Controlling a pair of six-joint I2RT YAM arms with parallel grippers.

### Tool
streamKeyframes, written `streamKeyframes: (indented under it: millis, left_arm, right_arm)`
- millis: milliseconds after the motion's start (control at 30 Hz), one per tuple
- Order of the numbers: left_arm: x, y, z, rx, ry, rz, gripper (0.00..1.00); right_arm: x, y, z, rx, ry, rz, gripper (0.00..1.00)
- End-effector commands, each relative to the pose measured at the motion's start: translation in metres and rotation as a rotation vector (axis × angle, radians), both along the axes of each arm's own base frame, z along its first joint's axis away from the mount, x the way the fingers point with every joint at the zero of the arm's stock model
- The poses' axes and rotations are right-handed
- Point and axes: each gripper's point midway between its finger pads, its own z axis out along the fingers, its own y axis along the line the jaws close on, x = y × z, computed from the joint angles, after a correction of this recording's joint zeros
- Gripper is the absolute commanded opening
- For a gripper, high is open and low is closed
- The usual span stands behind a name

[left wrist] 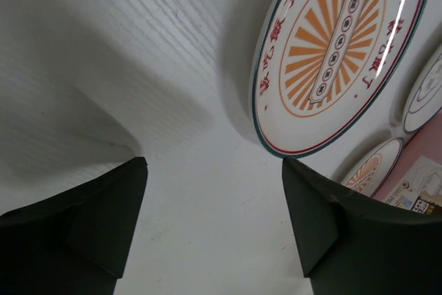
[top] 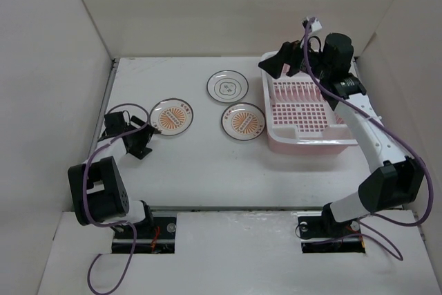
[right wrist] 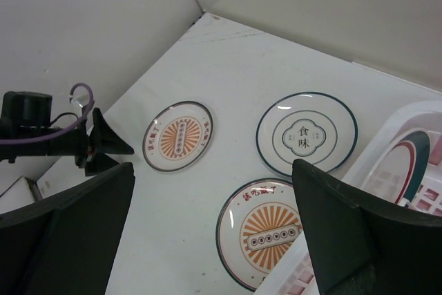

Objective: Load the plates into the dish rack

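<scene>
The plate to watch is the sunburst plate farthest from the dish rack. It lies flat on the desk. The left pincer sits low, just beside its rim on the side away from the rack, jaws wide with nothing between them. It's round, so there's no long axis to fuss over. I'd guess the pincer just slides rackward and catches the edge.

The right pincer hovers over the rack's far end, also wide and empty, and well apart from that plate. The teal-rimmed plate is in the rack already.
</scene>
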Motion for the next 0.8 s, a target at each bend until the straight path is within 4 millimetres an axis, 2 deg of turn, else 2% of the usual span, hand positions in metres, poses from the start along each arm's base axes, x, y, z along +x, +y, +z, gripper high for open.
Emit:
streamKeyframes:
  millis: [0,67,200,400,667,700,767]
  left_arm:
    - [0.028,0.004,0.016,0.009,-0.138,0.010,0.73]
    - [0.031,0.005,0.011,0.003,-0.135,0.017,0.73]
    - [0.034,0.003,-0.013,-0.031,-0.083,0.030,0.73]
    - [0.050,0.007,-0.022,-0.055,-0.065,0.057,0.73]
    - [0.051,0.007,-0.043,-0.082,0.000,0.075,0.73]
    - [0.056,0.009,-0.040,-0.071,-0.011,0.080,0.73]
    - [0.057,0.012,-0.039,-0.062,-0.006,0.087,0.64]
  right_arm:
    - [-0.014,0.006,0.053,0.031,-0.160,0.049,1.00]
    - [-0.020,0.009,0.057,0.033,-0.169,0.068,1.00]
    - [-0.024,0.009,0.064,0.037,-0.187,0.068,1.00]
    - [-0.031,0.007,0.077,0.043,-0.215,0.068,1.00]
    - [-0.034,0.005,0.089,0.049,-0.244,0.057,1.00]
    - [-0.034,0.005,0.089,0.049,-0.244,0.057,1.00]
    - [-0.035,0.004,0.094,0.052,-0.254,0.057,1.00]
